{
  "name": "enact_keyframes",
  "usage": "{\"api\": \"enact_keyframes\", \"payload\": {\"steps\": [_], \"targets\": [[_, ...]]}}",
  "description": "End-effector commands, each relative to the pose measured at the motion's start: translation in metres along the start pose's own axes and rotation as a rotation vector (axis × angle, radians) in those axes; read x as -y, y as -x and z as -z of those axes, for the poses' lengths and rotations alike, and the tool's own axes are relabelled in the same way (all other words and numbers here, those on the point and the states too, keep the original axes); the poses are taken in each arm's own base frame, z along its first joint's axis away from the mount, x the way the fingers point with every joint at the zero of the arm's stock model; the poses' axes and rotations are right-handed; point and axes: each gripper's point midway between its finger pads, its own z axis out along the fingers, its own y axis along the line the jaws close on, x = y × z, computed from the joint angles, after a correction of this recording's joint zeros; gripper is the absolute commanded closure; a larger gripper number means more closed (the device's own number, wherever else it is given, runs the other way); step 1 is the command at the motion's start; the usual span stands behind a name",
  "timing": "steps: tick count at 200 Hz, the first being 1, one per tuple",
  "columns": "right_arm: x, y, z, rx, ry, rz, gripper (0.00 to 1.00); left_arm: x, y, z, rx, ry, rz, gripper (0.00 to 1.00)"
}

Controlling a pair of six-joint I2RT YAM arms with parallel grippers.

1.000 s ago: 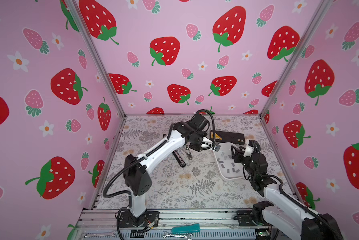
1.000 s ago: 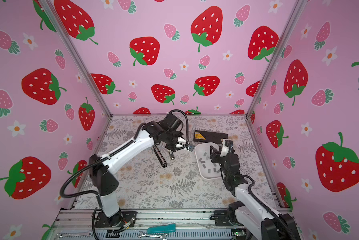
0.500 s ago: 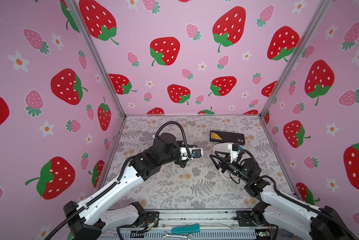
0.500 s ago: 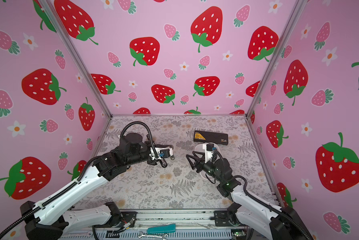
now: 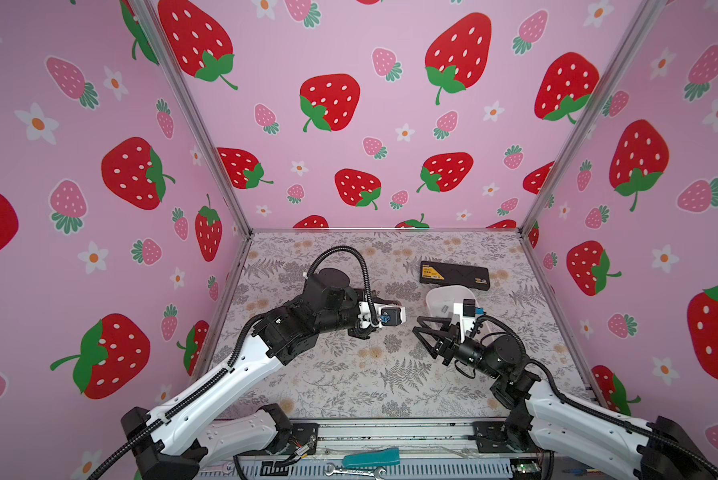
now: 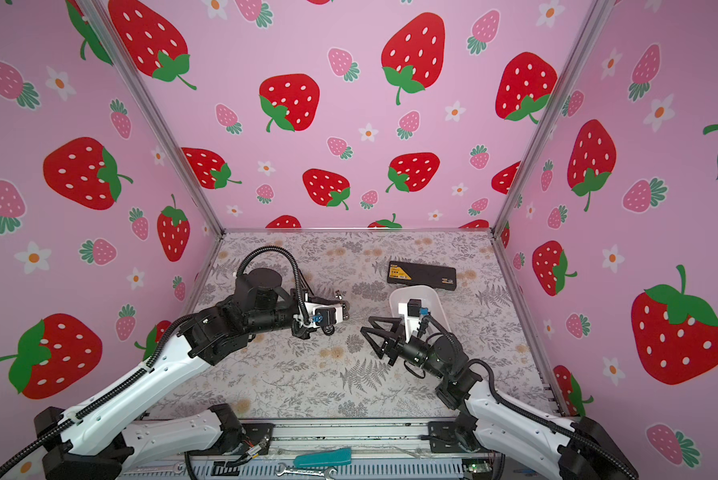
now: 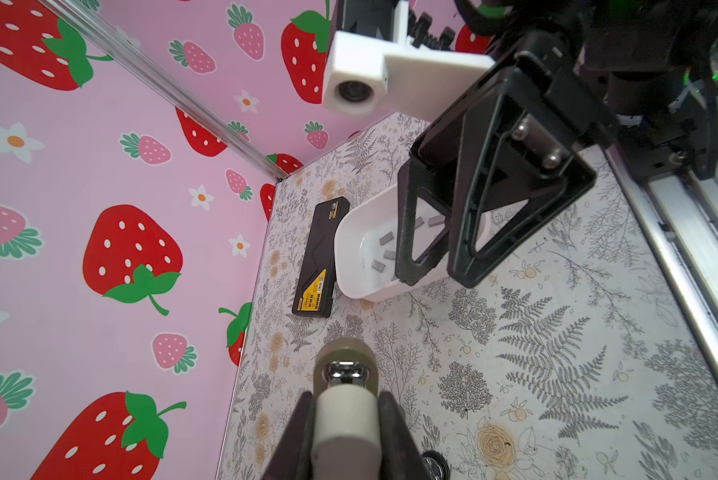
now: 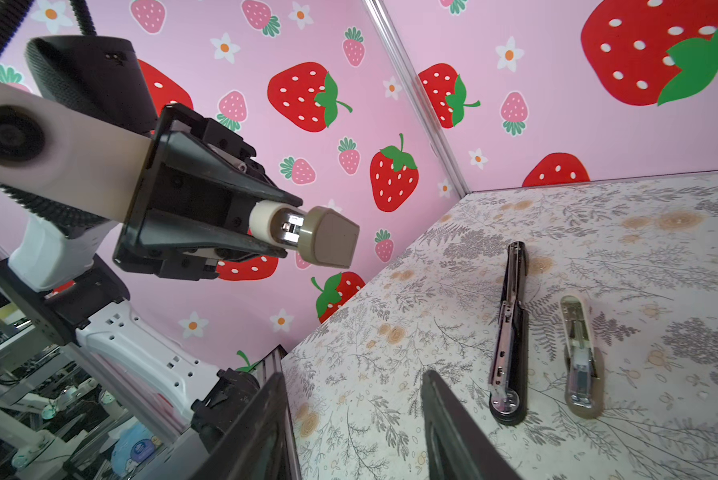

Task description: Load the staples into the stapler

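floral table (image 5: 349, 386), strawberry walls (image 5: 349, 54); left hand (image 8: 284, 228) grasps a beige stapler (image 8: 332, 243), right hand (image 7: 437, 279) released.

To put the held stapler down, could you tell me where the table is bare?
Bare: the floral table along the front rail; also its back-left corner. Crowded: white plastic tray beside black rectangular box; open black stapler and open beige stapler mid-table.

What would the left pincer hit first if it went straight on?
Probably the white tray of staples, straight ahead of the stapler that the left pincer grips; the black case sits beside. Depth is unclear.
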Motion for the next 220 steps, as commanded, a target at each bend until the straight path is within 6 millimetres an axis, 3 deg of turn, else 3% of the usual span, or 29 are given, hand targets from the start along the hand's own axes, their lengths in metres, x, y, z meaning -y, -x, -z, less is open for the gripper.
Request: {"api": "enact_keyframes", "payload": {"steps": [1,48,86,130,220], "targets": [[-0.019,0.02,-0.006,0.054,0.045,0.003,0.46,0.011,0.014,0.012,0.051,-0.035,-0.101,1.0],[-0.033,0.011,-0.02,0.022,0.074,-0.001,0.48,0.023,0.007,0.005,0.021,-0.101,-0.126,1.0],[-0.036,-0.003,-0.039,-0.023,0.045,0.015,0.56,0.038,0.006,0.001,0.03,-0.157,-0.163,1.0],[-0.015,-0.002,-0.04,-0.005,-0.076,0.021,0.61,0.041,0.007,0.004,0.031,-0.16,-0.184,1.0],[0.0,-0.008,-0.048,-0.026,-0.142,0.029,0.66,0.052,0.007,0.007,0.043,-0.192,-0.237,1.0]]}}
